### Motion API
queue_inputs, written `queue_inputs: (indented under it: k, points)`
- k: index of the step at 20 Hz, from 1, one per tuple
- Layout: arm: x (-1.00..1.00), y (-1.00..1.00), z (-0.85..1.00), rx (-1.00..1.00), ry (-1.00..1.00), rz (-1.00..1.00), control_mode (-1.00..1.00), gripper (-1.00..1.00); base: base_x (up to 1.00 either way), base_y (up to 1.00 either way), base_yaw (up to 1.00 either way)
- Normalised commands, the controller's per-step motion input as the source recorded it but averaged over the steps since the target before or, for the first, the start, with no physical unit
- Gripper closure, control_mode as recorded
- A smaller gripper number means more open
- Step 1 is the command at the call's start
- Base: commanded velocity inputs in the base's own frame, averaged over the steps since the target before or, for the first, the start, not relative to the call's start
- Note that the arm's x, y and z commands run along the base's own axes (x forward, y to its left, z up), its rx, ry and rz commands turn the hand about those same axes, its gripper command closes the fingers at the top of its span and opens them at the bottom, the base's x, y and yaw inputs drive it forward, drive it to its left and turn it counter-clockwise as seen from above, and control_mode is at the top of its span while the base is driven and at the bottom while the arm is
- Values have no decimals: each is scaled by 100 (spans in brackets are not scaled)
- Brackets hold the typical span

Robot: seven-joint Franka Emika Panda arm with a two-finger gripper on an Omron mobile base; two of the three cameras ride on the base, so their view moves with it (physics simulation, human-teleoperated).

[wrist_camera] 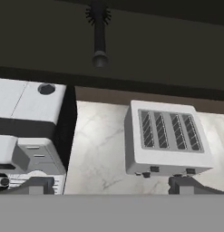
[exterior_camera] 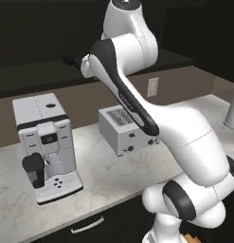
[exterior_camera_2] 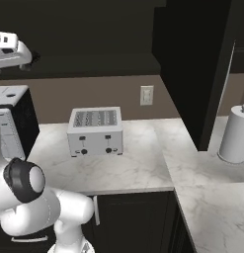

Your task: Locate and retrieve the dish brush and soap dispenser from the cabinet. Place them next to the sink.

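Note:
The dish brush (wrist_camera: 99, 34) lies on the dark shelf of the open black cabinet (wrist_camera: 168, 54), handle end toward me and bristled head further in. My gripper (wrist_camera: 111, 186) is open, its two fingertips (wrist_camera: 37, 185) spread wide with nothing between them, still short of the brush and lower than it. In the left base view the brush head (exterior_camera: 69, 60) pokes out beside my upper arm on the cabinet shelf (exterior_camera: 33, 73). The soap dispenser and the sink are out of view.
On the marble counter (exterior_camera: 104, 175) below the shelf stand a white coffee machine (exterior_camera: 45, 142) and a white toaster (exterior_camera: 124, 129). A tall plain grey cylinder (exterior_camera_2: 235, 134) stands on the counter to the right, beyond a black cabinet side (exterior_camera_2: 192, 64). A wall outlet (exterior_camera_2: 146, 95) sits behind the toaster.

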Motion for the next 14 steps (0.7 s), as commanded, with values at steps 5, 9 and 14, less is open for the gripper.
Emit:
queue_inputs:
  k: [5,9,14]
  points:
    - [47,24,-12,0,2,-2,-100,-100,0,0,0]
    - [58,30,-6,0,0,-5,-100,-100,0,0,0]
    - [53,25,0,0,0,-5,-100,-100,0,0,0]
